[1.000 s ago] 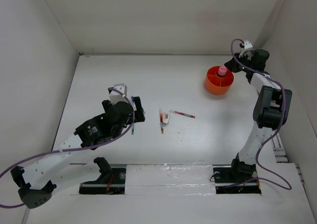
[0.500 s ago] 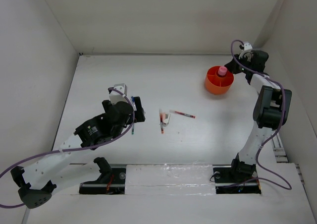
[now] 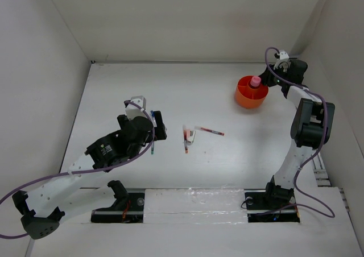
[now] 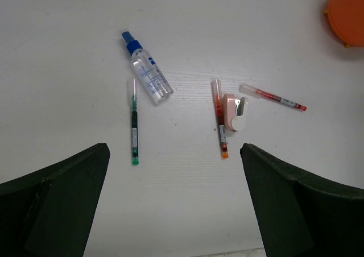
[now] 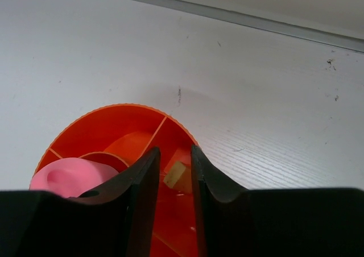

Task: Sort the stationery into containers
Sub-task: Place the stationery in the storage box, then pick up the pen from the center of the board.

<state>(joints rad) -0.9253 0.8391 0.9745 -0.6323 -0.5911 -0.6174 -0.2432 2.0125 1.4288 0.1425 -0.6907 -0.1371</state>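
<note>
Right claw (image 5: 173, 154) over orange tub (image 5: 102, 129), lower centre of wrist view. Fingers stand close together, with a beige eraser cube (image 5: 177, 174) in the gap. Cannot tell whether it is pinched or lying in the compartment.

Pink-capped tube (image 5: 71, 177) stands in the tub, lower left.

Left claw (image 4: 173, 149) spread wide and empty, above the tabletop (image 4: 68, 41). On it:
- green pen (image 4: 134, 129) just beside blue-capped spray bottle (image 4: 148, 75)
- orange-tipped pen (image 4: 220, 117) touching white piece (image 4: 234, 112)
- red pen (image 4: 273, 96) to the right

Risks:
- If the cube is pinched, it would ride out of the tub with the claw.
- A close on the green pen may nudge the bottle.

Bottle print too small to read.
</note>
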